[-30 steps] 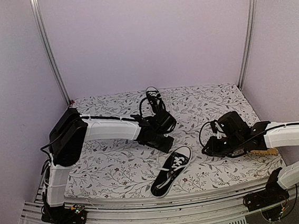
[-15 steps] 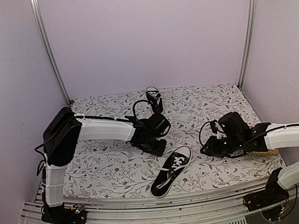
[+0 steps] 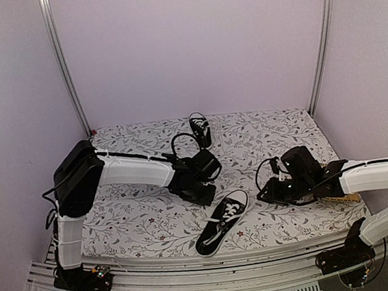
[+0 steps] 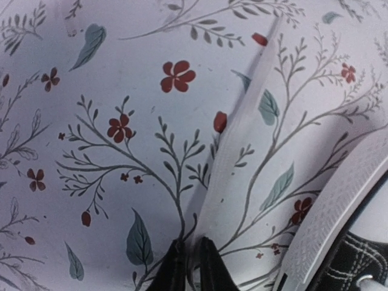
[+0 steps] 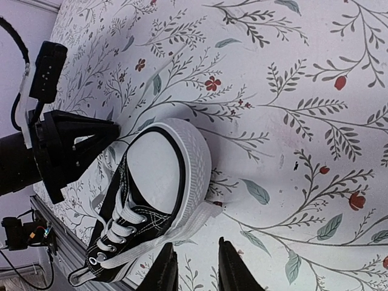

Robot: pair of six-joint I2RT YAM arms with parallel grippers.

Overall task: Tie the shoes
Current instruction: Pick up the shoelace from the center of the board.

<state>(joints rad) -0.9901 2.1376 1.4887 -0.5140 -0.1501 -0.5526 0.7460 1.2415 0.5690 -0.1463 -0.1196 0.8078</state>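
Note:
One black shoe (image 3: 222,222) with a white toe cap lies near the front edge, laces loose. The other shoe (image 3: 200,128) stands at the back of the mat. My left gripper (image 3: 203,194) is low on the mat just left of the near shoe's toe. In the left wrist view its jaws (image 4: 191,244) are pinched on a flat white lace (image 4: 242,127) that stretches away over the cloth, beside the shoe's sole (image 4: 339,206). My right gripper (image 5: 196,244) hovers open just right of the toe cap (image 5: 151,176), above the other lace end (image 5: 203,219), nothing between its fingers.
A floral cloth (image 3: 138,213) covers the table. Purple walls close the back and sides, with metal posts (image 3: 63,69) at the corners. A tan wooden piece (image 3: 347,197) lies under the right arm.
The left gripper has slid left and toward the front edge, come down and closed on the lace. The right gripper has edged slightly left toward the shoe.

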